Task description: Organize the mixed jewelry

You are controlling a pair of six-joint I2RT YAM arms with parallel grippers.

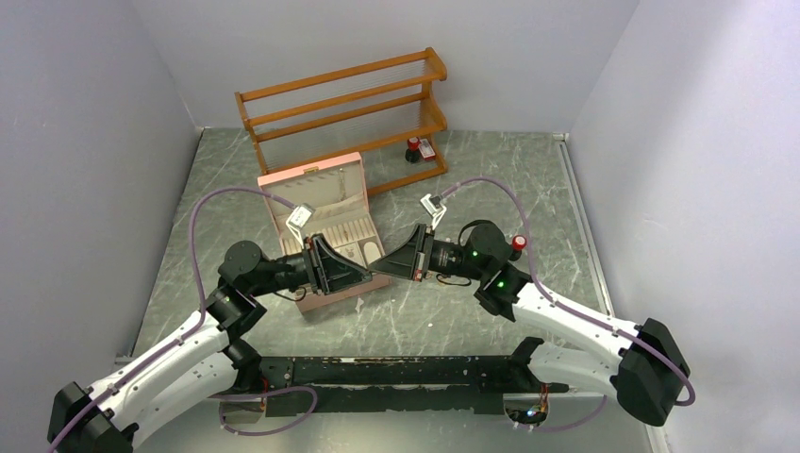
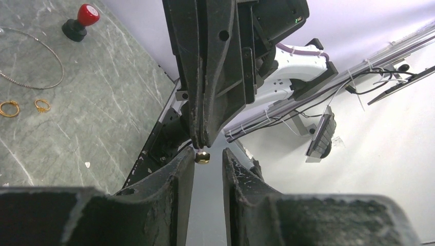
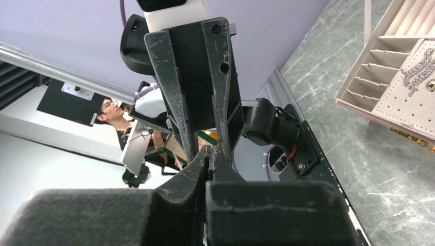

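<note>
Tiny gold jewelry piece [image 2: 202,158] is pinched in the clenched tips of the right gripper [image 2: 201,142], in midair by the open pink jewelry box [image 1: 321,184]. It hangs between the left gripper [image 2: 208,154] fingers, which are parted and not yet grasping.

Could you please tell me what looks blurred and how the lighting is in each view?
Top view: even soft light, faint shadows, all sharp. Left wrist view: left fingers blurred at the bottom, gold piece and gold rings crisp. Right wrist view: right fingers soft up close, jewelry box sharp.
</note>
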